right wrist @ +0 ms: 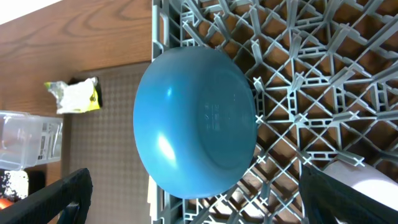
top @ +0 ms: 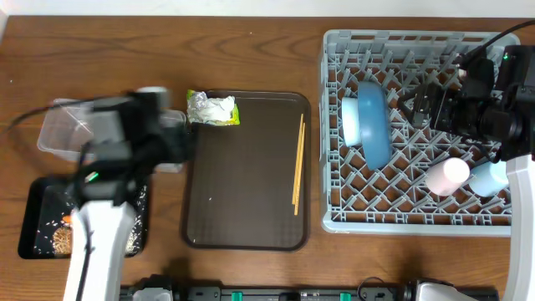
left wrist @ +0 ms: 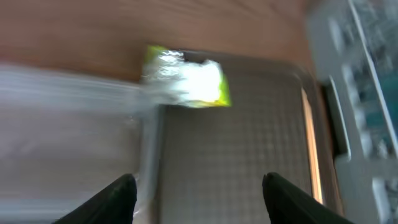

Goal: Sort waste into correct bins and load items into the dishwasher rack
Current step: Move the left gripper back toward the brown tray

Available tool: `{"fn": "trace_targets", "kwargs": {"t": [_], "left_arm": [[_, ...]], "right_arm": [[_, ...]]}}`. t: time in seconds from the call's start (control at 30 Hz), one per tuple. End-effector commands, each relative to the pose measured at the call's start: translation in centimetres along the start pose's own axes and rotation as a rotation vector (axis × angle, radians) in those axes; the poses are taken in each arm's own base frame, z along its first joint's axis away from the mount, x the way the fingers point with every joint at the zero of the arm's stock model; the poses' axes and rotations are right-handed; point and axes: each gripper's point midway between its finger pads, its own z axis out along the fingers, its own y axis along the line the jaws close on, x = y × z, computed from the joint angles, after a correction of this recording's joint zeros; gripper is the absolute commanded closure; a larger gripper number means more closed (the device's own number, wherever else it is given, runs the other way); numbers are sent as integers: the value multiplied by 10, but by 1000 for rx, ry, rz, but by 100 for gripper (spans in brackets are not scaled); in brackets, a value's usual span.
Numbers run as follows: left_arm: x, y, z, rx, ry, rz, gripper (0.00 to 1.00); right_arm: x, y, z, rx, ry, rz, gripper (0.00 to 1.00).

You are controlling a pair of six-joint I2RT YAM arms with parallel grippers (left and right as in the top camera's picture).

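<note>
Crumpled silvery yellow-green wrapper (top: 211, 109) sits on the top-left corner of the dark brown serving tray (top: 247, 226), overhanging its rim. No print on it can be read. The left gripper (left wrist: 199, 179) hangs just short of it, fingers (left wrist: 118, 196) partly open with nothing between them. That wrist view is badly smeared, but the gripper sits well above the table.

Beside the wrapper is the clear tub (top: 58, 130), and below that the black tray (top: 29, 209), with pale rice grains (top: 135, 224) and what looks like a brown lump (top: 61, 241) in it. The wooden chopsticks (top: 298, 165) lie lengthwise near the serving tray's right edge.

Across in the grey rack (top: 414, 219), the blue bowl (right wrist: 196, 121) stands on edge, the white bowl (top: 350, 119) against its left face. The blue bowl's underside carries moulded marks, too small to read. The right gripper (right wrist: 196, 176) faces that underside, fingers wide apart and holding nothing. The pink cup (top: 447, 176) and the light blue cup (top: 489, 178) lie side by side lower right.
</note>
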Motion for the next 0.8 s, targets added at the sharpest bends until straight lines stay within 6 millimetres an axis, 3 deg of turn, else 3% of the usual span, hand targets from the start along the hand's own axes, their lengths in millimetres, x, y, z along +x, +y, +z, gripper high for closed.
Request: {"fn": "trace_targets", "kwargs": {"t": [0.0, 0.17, 0.27, 0.47, 0.67, 0.77], "left_arm": [[7, -27, 33, 23, 62, 206, 32], [5, -21, 93, -124, 84, 304, 32], [-3, -7, 126, -199, 58, 310, 32], [-3, 4, 181, -211, 24, 306, 33], [17, 10, 196, -215, 90, 304, 37], [17, 11, 195, -216, 92, 303, 44]], "right_arm": [[2, 4, -1, -9, 4, 4, 1], [2, 4, -1, -9, 4, 4, 1], [2, 4, -1, -9, 5, 4, 1], [6, 4, -1, -6, 19, 10, 1], [5, 2, -1, 1, 16, 9, 1], [5, 2, -1, 1, 16, 9, 1]]}}
